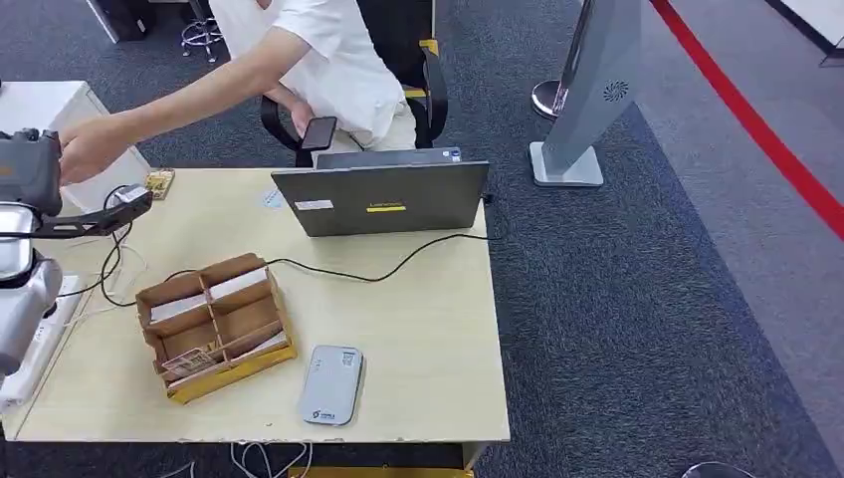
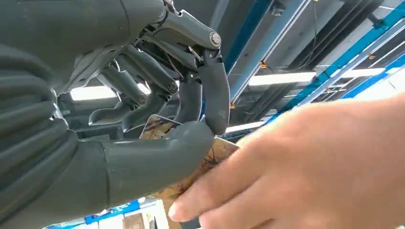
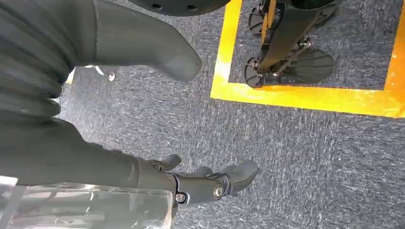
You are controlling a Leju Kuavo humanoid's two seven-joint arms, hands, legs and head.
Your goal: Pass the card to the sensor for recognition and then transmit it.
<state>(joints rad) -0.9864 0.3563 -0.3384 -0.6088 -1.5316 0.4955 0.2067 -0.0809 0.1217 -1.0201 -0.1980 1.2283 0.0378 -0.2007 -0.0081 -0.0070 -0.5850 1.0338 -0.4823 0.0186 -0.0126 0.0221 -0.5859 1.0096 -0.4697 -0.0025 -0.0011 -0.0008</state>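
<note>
Left hand [image 2: 157, 119]: pinching the card [image 2: 210, 160] between thumb and fingers; person's hand [image 2: 305, 167] gripping the card's free end; loosen only once their grip is firm; right hand [image 3: 200, 183] hanging empty, fingers apart.

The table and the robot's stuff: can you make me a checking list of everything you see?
Surface: pale wooden table, mostly bare at its right.
Job's things: brown patterned card pinched by left hand; a person's hand touches it. Grey flat card sensor near front edge.
Clutter: brown cardboard divider box, grey laptop.
Hands: right hand hangs over floor, holding nothing.
Cables: black cable across table.
Surroundings: person seated, grey carpet, red floor line.
</note>
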